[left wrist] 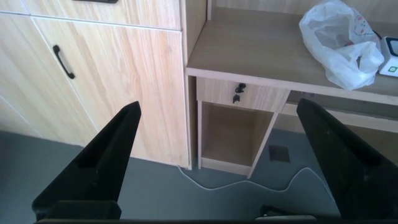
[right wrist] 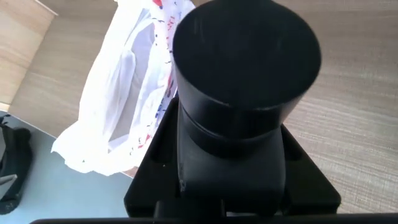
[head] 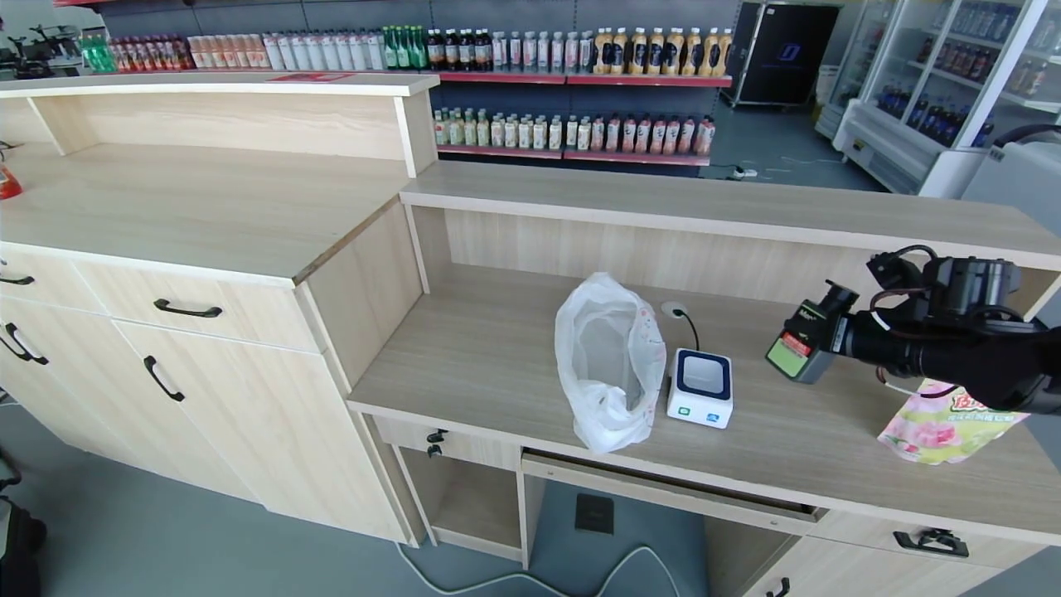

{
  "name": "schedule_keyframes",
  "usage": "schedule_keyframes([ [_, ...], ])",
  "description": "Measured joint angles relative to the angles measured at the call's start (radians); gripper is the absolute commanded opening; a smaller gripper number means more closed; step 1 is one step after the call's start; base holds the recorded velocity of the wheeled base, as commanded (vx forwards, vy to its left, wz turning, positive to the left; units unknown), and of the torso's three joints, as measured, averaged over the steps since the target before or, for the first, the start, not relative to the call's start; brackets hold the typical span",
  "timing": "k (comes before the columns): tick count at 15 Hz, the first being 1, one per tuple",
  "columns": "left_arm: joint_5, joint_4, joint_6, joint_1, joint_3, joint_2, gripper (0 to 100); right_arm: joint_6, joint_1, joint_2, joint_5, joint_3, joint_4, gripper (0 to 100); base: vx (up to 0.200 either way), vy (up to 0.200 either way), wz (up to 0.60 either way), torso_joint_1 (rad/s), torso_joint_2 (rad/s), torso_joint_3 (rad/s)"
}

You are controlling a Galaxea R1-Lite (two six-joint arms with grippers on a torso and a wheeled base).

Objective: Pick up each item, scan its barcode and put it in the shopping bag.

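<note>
My left wrist view has the left tool [left wrist: 217, 106] spread wide and empty, high by the cabinets. In the head view the right tool [head: 821, 336] is clamped on a dark item [head: 789, 355] above the bench [head: 497, 356]. Its long axis points at 8 o'clock toward the scanner [head: 700, 387], and the shopping bag [head: 609, 365] touches the scanner's 9 o'clock side. A pink pouch [head: 941, 431] lies under the arm.

The white plastic shopping bag [head: 609, 365] is standing open on the table [head: 489, 348], with the white scanner [head: 700, 387] sitting just beside it. A dark container [head: 797, 350] with a green label is hanging tilted in the right claw [head: 833, 332]. A pink flowered pouch [head: 941, 431] is lying near the table's front edge.
</note>
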Motion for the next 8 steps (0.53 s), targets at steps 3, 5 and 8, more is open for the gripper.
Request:
schedule_keyframes([
  [3, 0.000, 0.000, 0.000, 0.000, 0.000, 0.000, 100, 0.010, 0.021, 0.039, 0.001, -0.019, -0.051, 0, 0.000, 0.000, 0.00, 0.000, 0.00, 0.000],
  [5, 0.000, 0.000, 0.000, 0.000, 0.000, 0.000, 100, 0.015, 0.038, 0.062, 0.004, -0.033, -0.057, 0, 0.000, 0.000, 0.00, 0.000, 0.00, 0.000],
  [8, 0.000, 0.000, 0.000, 0.000, 0.000, 0.000, 100, 0.016, 0.058, 0.090, 0.005, -0.048, -0.069, 0, 0.000, 0.000, 0.00, 0.000, 0.00, 0.000],
])
